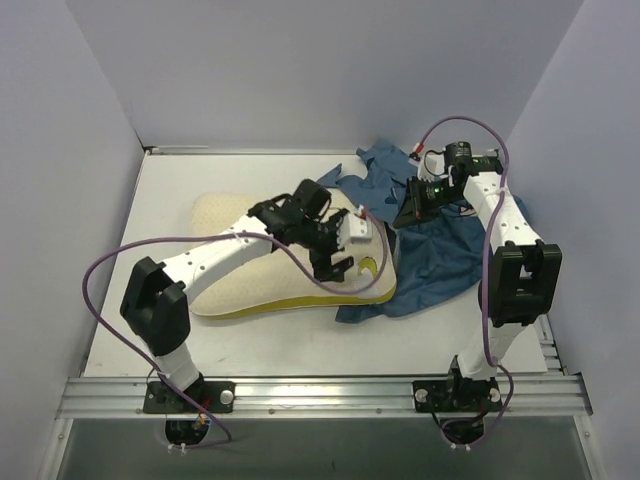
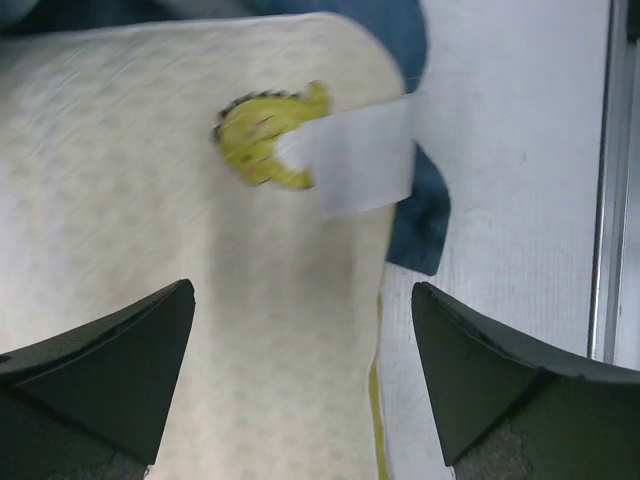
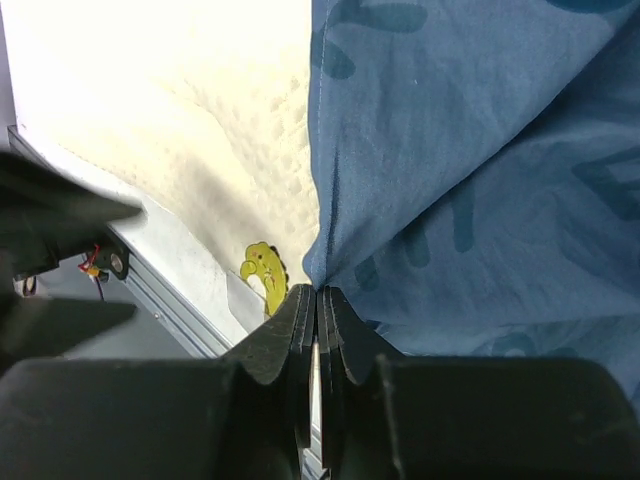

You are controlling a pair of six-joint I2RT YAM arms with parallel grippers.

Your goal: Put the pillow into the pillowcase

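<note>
Left fingers spread wide above the pillow — right fingers pinch the pillowcase.

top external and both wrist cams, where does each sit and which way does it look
Top external: above and behind the bases, looking down on the table, pillow, pillowcase; left arm and right arm show.
Left wrist: on the left arm, looking down at the pillow's yellow mark and white tag; open left gripper shows.
Right wrist: on the right arm, looking past the right gripper, shut on the pillowcase, toward the pillow.
Both wrist views share the yellow mark.
</note>
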